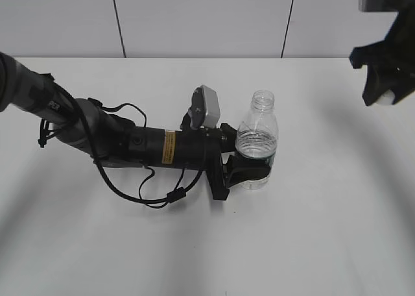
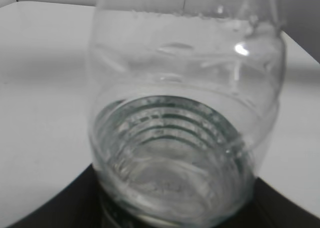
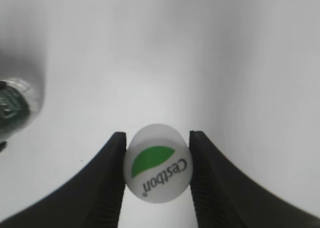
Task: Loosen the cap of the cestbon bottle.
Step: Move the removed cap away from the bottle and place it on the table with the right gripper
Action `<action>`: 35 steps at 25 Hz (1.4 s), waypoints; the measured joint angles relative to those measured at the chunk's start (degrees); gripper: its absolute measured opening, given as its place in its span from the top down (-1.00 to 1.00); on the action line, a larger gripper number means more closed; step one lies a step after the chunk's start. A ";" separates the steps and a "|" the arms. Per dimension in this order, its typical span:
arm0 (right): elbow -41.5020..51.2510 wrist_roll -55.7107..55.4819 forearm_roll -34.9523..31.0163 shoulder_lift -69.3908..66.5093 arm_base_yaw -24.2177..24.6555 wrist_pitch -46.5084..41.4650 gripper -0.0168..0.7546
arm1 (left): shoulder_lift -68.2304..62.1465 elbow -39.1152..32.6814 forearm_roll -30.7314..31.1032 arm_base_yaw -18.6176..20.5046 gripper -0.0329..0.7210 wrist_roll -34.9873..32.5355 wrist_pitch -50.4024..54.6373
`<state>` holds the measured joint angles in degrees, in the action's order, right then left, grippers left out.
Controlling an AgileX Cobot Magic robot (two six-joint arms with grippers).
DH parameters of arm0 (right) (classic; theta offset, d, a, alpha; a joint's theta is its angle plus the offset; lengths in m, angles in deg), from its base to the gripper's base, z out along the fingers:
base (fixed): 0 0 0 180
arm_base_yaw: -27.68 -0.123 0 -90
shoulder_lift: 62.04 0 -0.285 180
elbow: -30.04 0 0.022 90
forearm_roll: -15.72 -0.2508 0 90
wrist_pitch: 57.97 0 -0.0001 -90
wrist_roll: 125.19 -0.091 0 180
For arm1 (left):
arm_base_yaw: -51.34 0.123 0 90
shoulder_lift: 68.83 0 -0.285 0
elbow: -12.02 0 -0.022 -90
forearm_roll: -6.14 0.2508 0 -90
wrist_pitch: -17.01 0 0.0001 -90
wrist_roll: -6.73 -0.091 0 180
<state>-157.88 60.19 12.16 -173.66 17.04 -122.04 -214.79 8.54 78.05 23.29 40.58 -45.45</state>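
Observation:
The cestbon bottle (image 1: 257, 140) stands upright on the white table, clear, with water in it and its neck open, with no cap on it. My left gripper (image 1: 246, 172) is shut on its lower body at the dark green label. The bottle fills the left wrist view (image 2: 185, 113). My right gripper (image 1: 382, 82) is raised at the upper right, away from the bottle. It is shut on the cap (image 3: 158, 163), white with a green leaf mark and the word Cestbon. The bottle shows blurred at the left edge of the right wrist view (image 3: 15, 108).
The left arm (image 1: 117, 140) lies low across the table from the left, with a black cable looped under it. The white table (image 1: 324, 231) spreads around the bottle. A pale panelled wall stands behind.

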 joint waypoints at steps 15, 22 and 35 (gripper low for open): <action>18.71 -2.32 -0.03 -1.91 10.49 21.24 0.19 | 0.00 0.00 -0.17 -0.06 -0.11 0.00 0.00; 18.83 -2.32 -0.08 -8.54 10.49 23.30 0.19 | 0.00 0.00 -0.21 -0.11 -0.10 0.00 0.00; 18.89 -2.38 -0.03 -10.60 10.49 25.50 0.19 | 0.00 0.00 -0.21 -0.11 -0.10 0.00 0.00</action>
<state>-138.99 57.81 12.12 -184.26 27.54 -96.54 -214.79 8.54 77.84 23.18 40.58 -45.45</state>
